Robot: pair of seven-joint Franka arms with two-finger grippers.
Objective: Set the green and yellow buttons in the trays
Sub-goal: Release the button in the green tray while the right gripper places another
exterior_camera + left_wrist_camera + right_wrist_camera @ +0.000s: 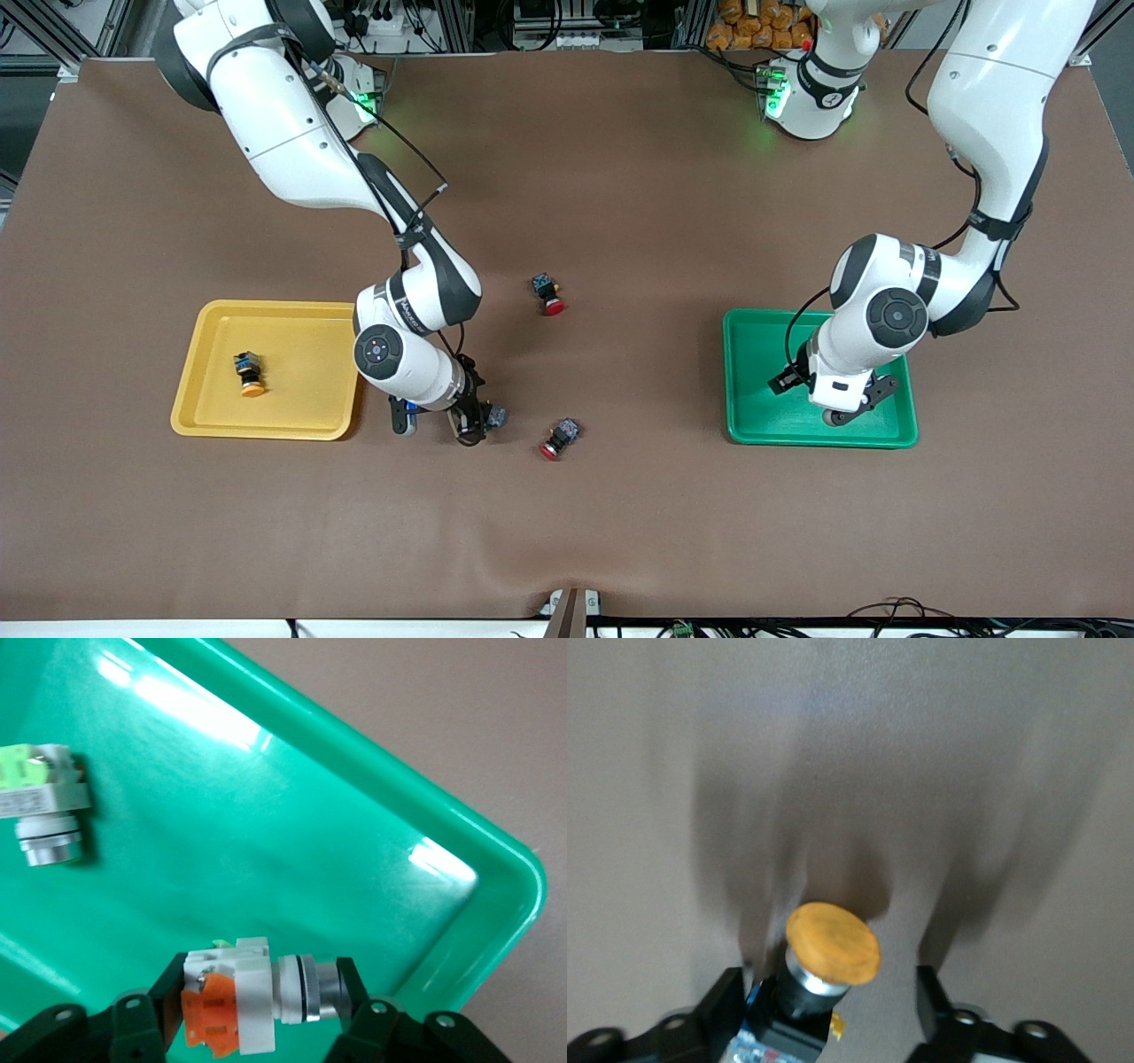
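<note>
My left gripper is low in the green tray, shut on a white-silver button with an orange top, one finger at each end of it. A second white-silver button with a green top lies in the same tray. My right gripper is down at the table beside the yellow tray, open, with a dark-bodied button with an orange-yellow cap between its jaws. Another dark button with an orange-yellow cap lies in the yellow tray.
Two dark buttons with red caps lie on the brown mat in the middle of the table, one farther from the front camera, one nearer and close to my right gripper.
</note>
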